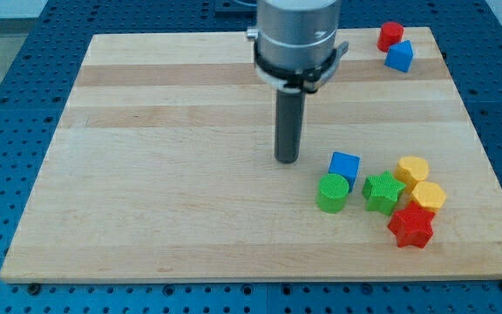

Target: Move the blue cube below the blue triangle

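Observation:
The blue cube (344,165) lies right of the board's middle, touching the green cylinder (332,193) just below it. The blue triangle (399,56) sits near the board's top right corner, next to a red block (390,35). My tip (287,160) rests on the board to the left of the blue cube, a short gap away from it and not touching it.
A green star (383,192), a yellow block (412,168), a yellow hexagon (428,195) and a red star (410,227) cluster right of the blue cube. The wooden board (172,174) lies on a blue perforated table.

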Action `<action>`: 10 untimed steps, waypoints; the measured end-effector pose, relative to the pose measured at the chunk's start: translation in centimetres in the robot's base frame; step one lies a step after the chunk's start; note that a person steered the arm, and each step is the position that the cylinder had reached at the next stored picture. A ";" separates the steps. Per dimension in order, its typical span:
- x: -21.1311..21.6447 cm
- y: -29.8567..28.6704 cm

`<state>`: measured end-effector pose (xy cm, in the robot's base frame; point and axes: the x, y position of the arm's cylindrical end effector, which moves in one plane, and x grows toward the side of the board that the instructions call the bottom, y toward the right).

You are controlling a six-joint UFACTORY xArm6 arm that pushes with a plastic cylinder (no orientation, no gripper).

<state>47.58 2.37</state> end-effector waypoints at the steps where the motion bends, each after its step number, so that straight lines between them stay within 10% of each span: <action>1: 2.6 -0.2; 10: 0.7 11.4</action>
<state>48.33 13.73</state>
